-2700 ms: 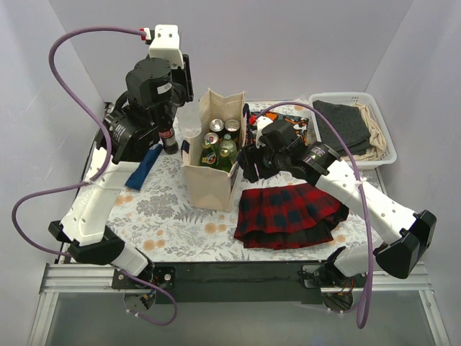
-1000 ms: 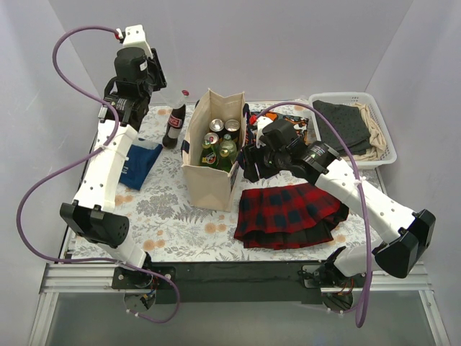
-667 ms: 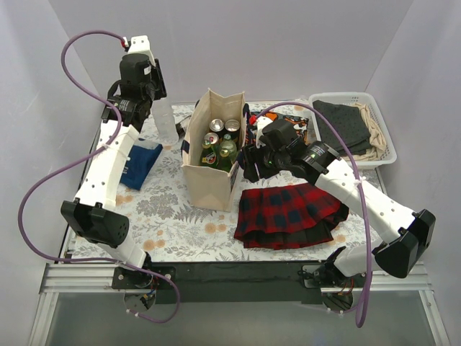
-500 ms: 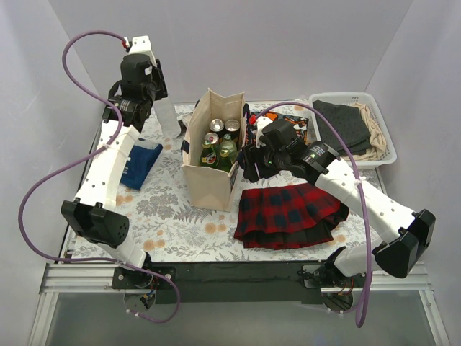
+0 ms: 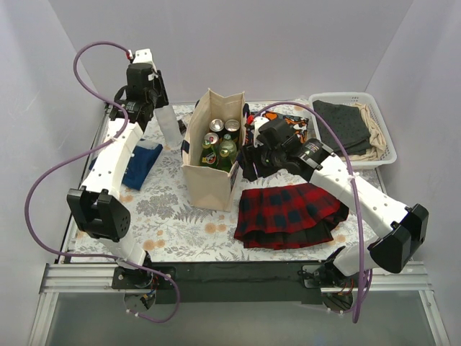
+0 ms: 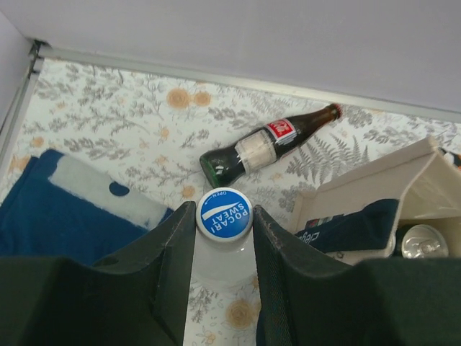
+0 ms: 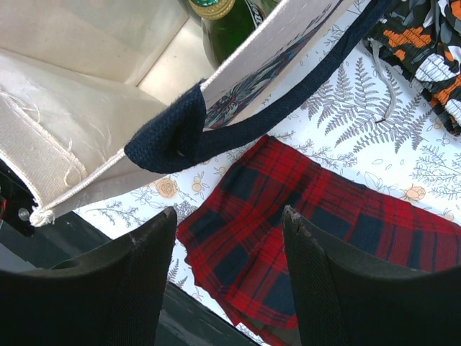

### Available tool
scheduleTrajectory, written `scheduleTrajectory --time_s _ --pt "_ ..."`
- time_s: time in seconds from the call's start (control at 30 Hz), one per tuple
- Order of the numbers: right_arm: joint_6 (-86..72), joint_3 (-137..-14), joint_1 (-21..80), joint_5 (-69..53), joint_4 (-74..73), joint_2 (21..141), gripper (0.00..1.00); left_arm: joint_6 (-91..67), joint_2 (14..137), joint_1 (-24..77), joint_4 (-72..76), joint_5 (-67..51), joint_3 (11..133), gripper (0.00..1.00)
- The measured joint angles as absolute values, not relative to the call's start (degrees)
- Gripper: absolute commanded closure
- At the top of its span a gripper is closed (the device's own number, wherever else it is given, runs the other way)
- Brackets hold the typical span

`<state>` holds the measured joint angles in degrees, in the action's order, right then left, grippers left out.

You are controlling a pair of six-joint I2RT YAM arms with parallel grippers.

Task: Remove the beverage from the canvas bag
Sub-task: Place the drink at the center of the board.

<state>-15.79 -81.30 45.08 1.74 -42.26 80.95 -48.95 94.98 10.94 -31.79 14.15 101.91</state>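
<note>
Left claw (image 6: 223, 225) we've got clamped on the Pocari bottle (image 6: 224, 212) over the bench (image 6: 108, 108); right claw (image 7: 229, 214) hangs partly open beside the bag (image 7: 79, 79).

Your left claw (image 6: 224, 210) is black; the bottle cap (image 6: 224, 214) in it is blue with white lettering. Beyond it lies a dark glass bottle (image 6: 241, 153) with a red label, and to its left a blue cloth (image 6: 43, 216). The tablecloth (image 6: 122, 115) is white with grey ferns and peach flowers. Under your right claw (image 7: 229, 215) is a red-and-black plaid skirt (image 7: 346, 216). Ahead is the cream canvas bag (image 7: 72, 86) with its navy strap (image 7: 288, 101).
</note>
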Motion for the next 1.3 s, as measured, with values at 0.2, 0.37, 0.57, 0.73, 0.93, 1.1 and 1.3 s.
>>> scheduleTrajectory --time_s 0.2,0.37,0.57,0.73,0.93,1.1,1.3 --pt "-15.7 -82.6 45.0 1.8 -42.6 81.3 0.34 -49.8 95.4 9.8 -31.2 13.3 96.7 1.00" --pt "-15.6 -82.8 44.9 1.7 -43.1 81.8 0.34 -50.9 95.4 9.0 -28.8 12.8 94.0 1.00" --pt "-15.6 -82.9 44.9 1.8 -43.5 82.3 0.34 -51.5 95.6 8.3 -26.5 12.7 91.8 1.00" --pt "-15.6 -83.1 44.8 1.8 -43.6 82.5 0.34 -51.5 96.4 8.3 -25.1 13.1 89.4 1.00" --pt "-15.6 -83.5 44.6 1.7 -43.6 83.7 0.34 -51.5 96.5 8.2 -23.6 13.5 86.6 1.00" --pt "-15.6 -84.1 44.6 1.5 -43.6 84.5 0.34 -51.5 97.6 8.0 -21.5 14.6 86.6 1.00" --pt "-15.6 -84.3 44.6 1.3 -43.6 84.6 0.34 -51.5 98.3 8.0 -20.1 15.2 86.6 1.00"
